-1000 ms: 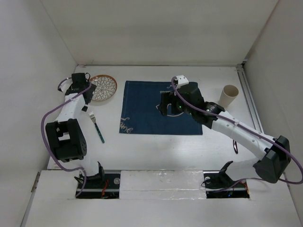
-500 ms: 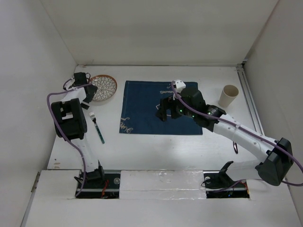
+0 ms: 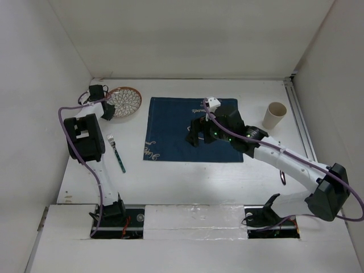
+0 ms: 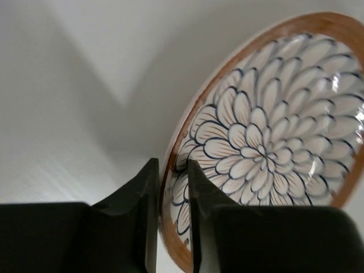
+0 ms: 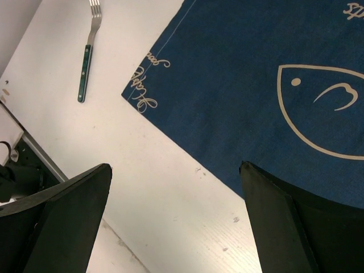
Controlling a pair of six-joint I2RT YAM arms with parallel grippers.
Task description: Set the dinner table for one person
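Observation:
A round plate (image 3: 126,101) with a blue flower pattern and a brown rim sits at the back left of the white dinner table (image 3: 187,182). My left gripper (image 3: 108,109) is shut on the plate's left rim; in the left wrist view the rim passes between the two fingers (image 4: 205,193), and the plate (image 4: 267,142) looks tilted. My right gripper (image 3: 195,135) hovers open over the front part of the dark blue mat (image 3: 170,128), nothing between its fingers (image 5: 74,199). A green-handled fork (image 3: 117,152) lies left of the mat.
A beige paper cup (image 3: 276,115) stands upright at the back right. White walls close in the table on the left, back and right. The fork (image 5: 88,57) and the mat's corner (image 5: 256,85) show below the right gripper (image 5: 176,168).
The left gripper's jaws have shut on the plate's rim, and the plate now looks slightly tipped up. The left arm has folded in towards the back. The right gripper drifted slightly left.

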